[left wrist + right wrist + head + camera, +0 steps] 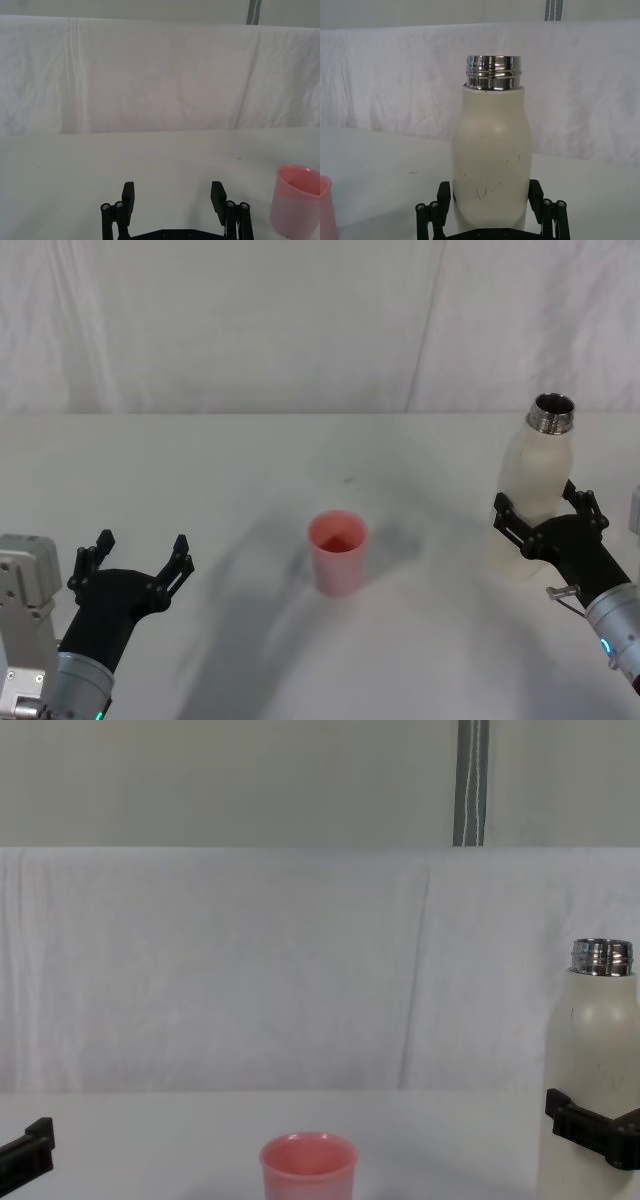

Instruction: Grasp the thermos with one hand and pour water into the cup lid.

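A white worktop (250,460) is carrying two things. A tall cream bottle (537,500) with an open silver neck is standing upright at the robot's right. A small pink cup (338,551) is sitting near the middle, well apart from the bottle and looking empty.

The right end effector (545,520) is straddling the bottle's lower body, one finger on each side, apparently touching it; whether it is squeezing firmly cannot be told. The left end effector (135,565) is idling at the near left, fingers spread apart and holding nothing.

The task is looking barely begun: the grasp is forming, while lifting, carrying toward the cup and pouring are all remaining.
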